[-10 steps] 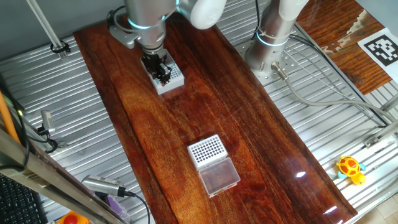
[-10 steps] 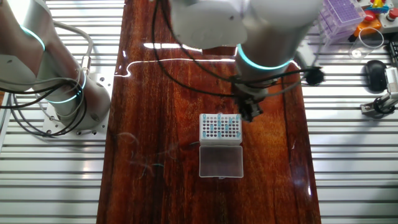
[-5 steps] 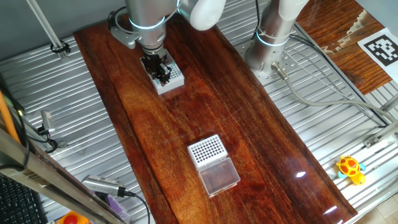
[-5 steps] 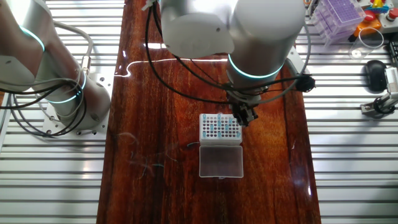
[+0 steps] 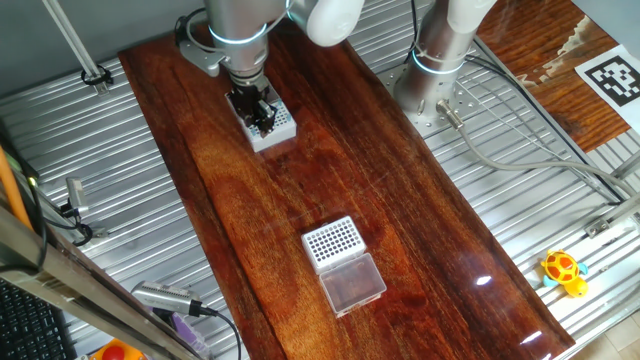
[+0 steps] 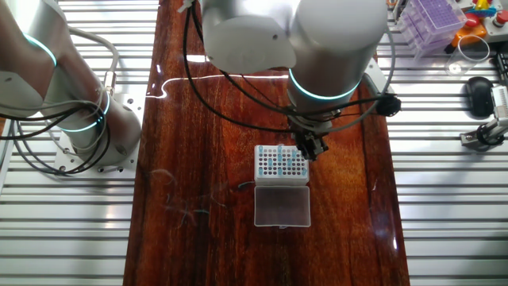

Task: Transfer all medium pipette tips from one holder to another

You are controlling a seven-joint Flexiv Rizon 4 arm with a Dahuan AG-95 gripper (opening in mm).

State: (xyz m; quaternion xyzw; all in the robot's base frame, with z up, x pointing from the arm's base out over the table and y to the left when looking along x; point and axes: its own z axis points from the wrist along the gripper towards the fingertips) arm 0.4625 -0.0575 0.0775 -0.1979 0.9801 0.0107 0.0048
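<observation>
A white rack (image 5: 278, 130) stands at the far end of the wooden board, and my gripper (image 5: 263, 117) hangs right over it. From the other side this rack (image 6: 279, 163) shows medium pipette tips (image 6: 274, 164) as teal dots in part of its grid. Its clear lid (image 6: 282, 206) lies open beside it. There my gripper (image 6: 310, 148) points down at the rack's right edge, its dark fingers close together. I cannot make out whether they hold a tip. A second white rack (image 5: 332, 241) with an open lid (image 5: 352, 283) sits mid-board, showing a grid of small dark holes.
Another arm's base (image 5: 438, 62) stands on the slatted metal beside the board, also seen as a grey base (image 6: 75, 119). A yellow toy (image 5: 563, 270), a marker tag (image 5: 610, 78), a purple box (image 6: 433, 19) and a computer mouse (image 6: 479, 94) lie off the board.
Over the last second the gripper shifted only slightly, staying at the teal-tipped rack's right edge. Since half a second ago it has barely moved.
</observation>
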